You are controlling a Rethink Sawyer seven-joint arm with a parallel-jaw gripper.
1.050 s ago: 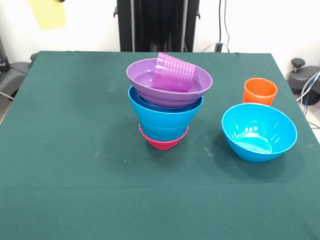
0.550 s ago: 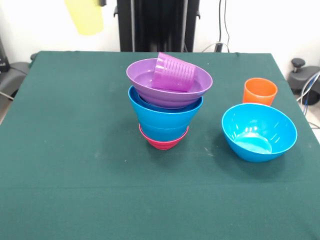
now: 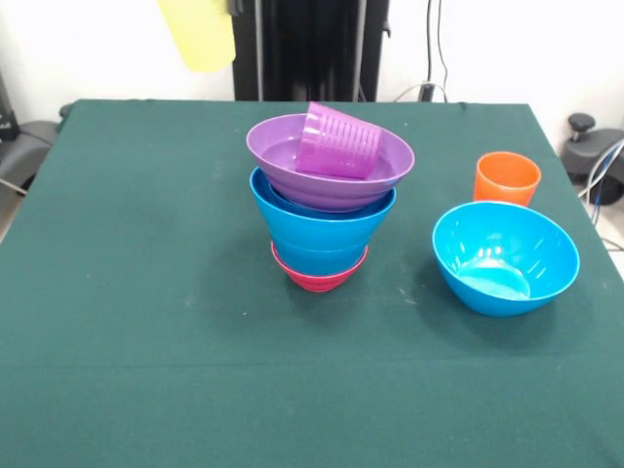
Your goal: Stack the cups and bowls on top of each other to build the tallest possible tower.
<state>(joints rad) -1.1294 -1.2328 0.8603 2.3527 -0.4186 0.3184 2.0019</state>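
Tower stands below and right of the claw, purple cup lying tilted in its top bowl; loose blue bowl and orange cup farther right. Claw barely shows; its grip unclear, yellow cup hanging beside it. Risk: landing on the tilted cup could topple things. Yellow cup has travelled right since earlier.

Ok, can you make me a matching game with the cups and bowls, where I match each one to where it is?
Things:
1. purple cup
2. orange cup
3. magenta bowl
4. yellow cup

Places:
A. at the bottom of the tower
B. up in the air above the table
C. lying tilted in the purple bowl
D. upright on the table behind the lone blue bowl

Pairs: 1-C, 2-D, 3-A, 4-B
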